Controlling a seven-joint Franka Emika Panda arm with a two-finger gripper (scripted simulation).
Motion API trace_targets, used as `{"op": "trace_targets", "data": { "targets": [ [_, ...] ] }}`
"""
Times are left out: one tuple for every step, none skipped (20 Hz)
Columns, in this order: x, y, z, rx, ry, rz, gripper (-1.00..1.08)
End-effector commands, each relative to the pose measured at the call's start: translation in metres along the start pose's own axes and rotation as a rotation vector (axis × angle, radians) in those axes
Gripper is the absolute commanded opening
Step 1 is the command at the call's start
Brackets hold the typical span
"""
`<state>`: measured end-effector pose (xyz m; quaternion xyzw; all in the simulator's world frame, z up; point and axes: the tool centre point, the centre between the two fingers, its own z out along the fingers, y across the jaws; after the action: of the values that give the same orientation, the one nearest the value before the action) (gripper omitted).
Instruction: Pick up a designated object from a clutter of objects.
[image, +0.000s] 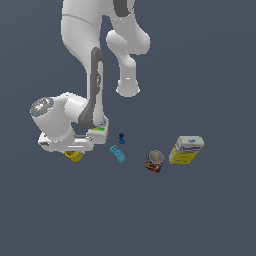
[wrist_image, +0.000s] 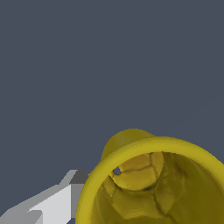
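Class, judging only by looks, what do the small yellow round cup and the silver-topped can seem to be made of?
Small yellow round cup: probably matte plastic or glazed ceramic; uniform yellow, smooth thick rim, no shine.
Silver-topped can: probably metal; pale grey top, colourful printed label around the side.

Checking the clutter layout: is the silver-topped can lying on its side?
No. In the exterior view the can stands upright, its silver top facing up, beside the yellow-and-white box.

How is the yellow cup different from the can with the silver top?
The yellow cup is plain yellow; the can has a silver top and a colourful label. The cup sits under the gripper, partly hidden; the can stands in the open. The cup is open-topped. Both are small and round.
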<state>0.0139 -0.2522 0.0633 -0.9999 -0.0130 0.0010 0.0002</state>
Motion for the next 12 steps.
{"op": "trace_targets", "data": {
  "targets": [
    [0.005,-0.009,-0.014,-0.001,0.002,-0.001,-1.0],
    [0.007,-0.014,-0.02,-0.001,0.002,-0.001,-1.0],
    [0.01,-0.019,-0.027,-0.001,0.002,-0.001,-1.0],
    [0.012,-0.025,-0.035,-0.001,0.002,-0.001,-1.0],
    [0.015,-0.03,-0.043,-0.001,0.002,-0.001,-1.0],
    [0.018,-0.036,-0.051,-0.001,0.002,-0.001,-1.0],
    [0.021,-0.043,-0.06,-0.001,0.002,-0.001,-1.0],
    [0.024,-0.05,-0.069,-0.001,0.002,-0.001,-1.0],
    [0.027,-0.057,-0.079,-0.002,0.002,-0.001,-1.0],
    [0.031,-0.064,-0.089,-0.002,0.002,-0.001,-1.0],
    [0.034,-0.071,-0.099,-0.002,0.002,0.0,-1.0],
    [0.037,-0.078,-0.109,-0.002,0.002,0.0,-1.0]
  ]
}}
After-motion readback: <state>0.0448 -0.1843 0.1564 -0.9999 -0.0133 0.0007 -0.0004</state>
